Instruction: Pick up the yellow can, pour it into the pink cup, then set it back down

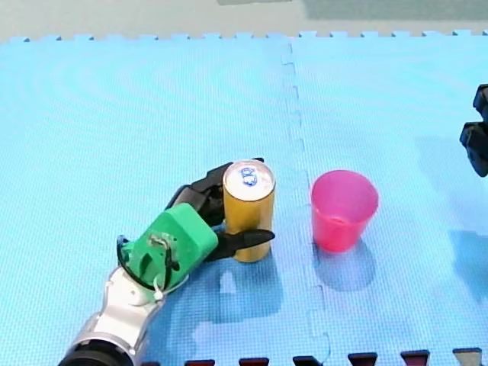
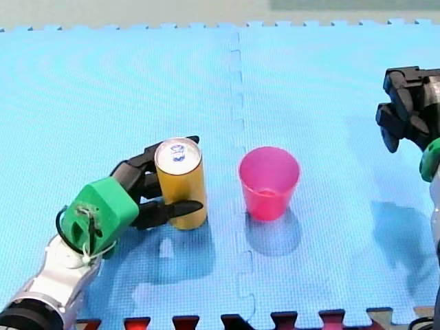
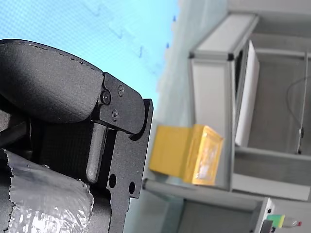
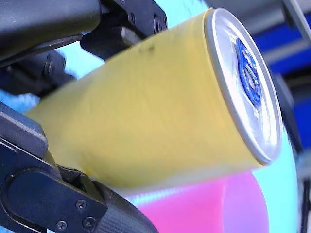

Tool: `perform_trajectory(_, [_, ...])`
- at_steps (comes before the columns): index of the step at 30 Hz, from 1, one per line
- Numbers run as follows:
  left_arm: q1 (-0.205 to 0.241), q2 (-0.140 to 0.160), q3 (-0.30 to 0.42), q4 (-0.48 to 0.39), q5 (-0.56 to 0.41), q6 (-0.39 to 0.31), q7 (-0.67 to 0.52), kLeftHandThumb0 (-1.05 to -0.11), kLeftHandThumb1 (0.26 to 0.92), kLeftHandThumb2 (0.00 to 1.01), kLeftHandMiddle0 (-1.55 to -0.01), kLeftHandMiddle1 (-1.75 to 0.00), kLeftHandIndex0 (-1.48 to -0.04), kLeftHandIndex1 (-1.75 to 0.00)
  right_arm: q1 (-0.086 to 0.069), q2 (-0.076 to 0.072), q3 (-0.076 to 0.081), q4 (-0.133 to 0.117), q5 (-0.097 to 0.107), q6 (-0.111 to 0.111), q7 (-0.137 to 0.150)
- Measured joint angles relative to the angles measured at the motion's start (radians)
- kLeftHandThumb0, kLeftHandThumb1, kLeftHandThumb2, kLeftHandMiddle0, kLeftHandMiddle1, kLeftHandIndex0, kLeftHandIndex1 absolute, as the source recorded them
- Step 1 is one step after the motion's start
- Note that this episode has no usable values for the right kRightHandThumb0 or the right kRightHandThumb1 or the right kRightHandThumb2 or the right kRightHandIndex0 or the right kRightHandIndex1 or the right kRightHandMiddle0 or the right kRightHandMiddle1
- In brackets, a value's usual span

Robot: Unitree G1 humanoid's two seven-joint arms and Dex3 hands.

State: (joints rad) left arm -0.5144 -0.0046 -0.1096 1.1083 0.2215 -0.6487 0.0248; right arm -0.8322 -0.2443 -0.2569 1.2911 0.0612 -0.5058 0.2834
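A yellow can [image 1: 248, 217] with a silver top stands upright on the blue foam mat [image 1: 114, 114], a little left of centre. My left hand [image 1: 259, 200] comes in from the lower left and is shut on the can, with black fingers [image 1: 244, 239] on its near and far sides. The second wrist view shows this grasp: the can [image 4: 160, 97] sits between the dark fingers, with the pink cup [image 4: 204, 208] behind it. The pink cup [image 1: 343, 210] stands upright just right of the can, apart from it. My right hand [image 2: 402, 106] hovers at the right edge, holding nothing.
A jigsaw seam [image 1: 297, 137] in the mat runs front to back between can and cup. The mat's toothed front edge [image 1: 305, 360] lies close below. Past the mat's far side, the first wrist view shows a yellow box [image 3: 187, 154] on a metal frame [image 3: 214, 97].
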Motion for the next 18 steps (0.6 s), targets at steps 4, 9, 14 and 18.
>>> perform_trajectory(4, [-0.003, 0.008, -0.006, 0.018, 0.008, -0.03, 0.009, -0.35, 0.778, 0.0, -1.22, -0.11, -1.16, -0.05, 0.0, 0.0, -0.001, 0.0, 0.001, 0.0, 0.0])
perform_trajectory(9, [-0.006, 0.017, -0.016, 0.026, 0.017, -0.048, 0.02, -0.358, 0.783, 0.0, -1.26, -0.1, -1.18, -0.03, 0.0, 0.0, 0.0, 0.0, 0.001, 0.0, 0.0])
perform_trajectory(14, [-0.007, 0.023, -0.019, 0.028, 0.018, -0.056, 0.02, -0.361, 0.786, 0.0, -1.27, -0.08, -1.19, -0.02, 0.0, 0.0, 0.003, 0.0, -0.001, 0.0, -0.003])
perform_trajectory(18, [-0.007, 0.025, -0.018, 0.028, 0.012, -0.057, 0.016, -0.361, 0.786, 0.0, -1.28, -0.07, -1.19, -0.02, 0.0, 0.0, 0.003, 0.0, -0.003, 0.0, -0.003])
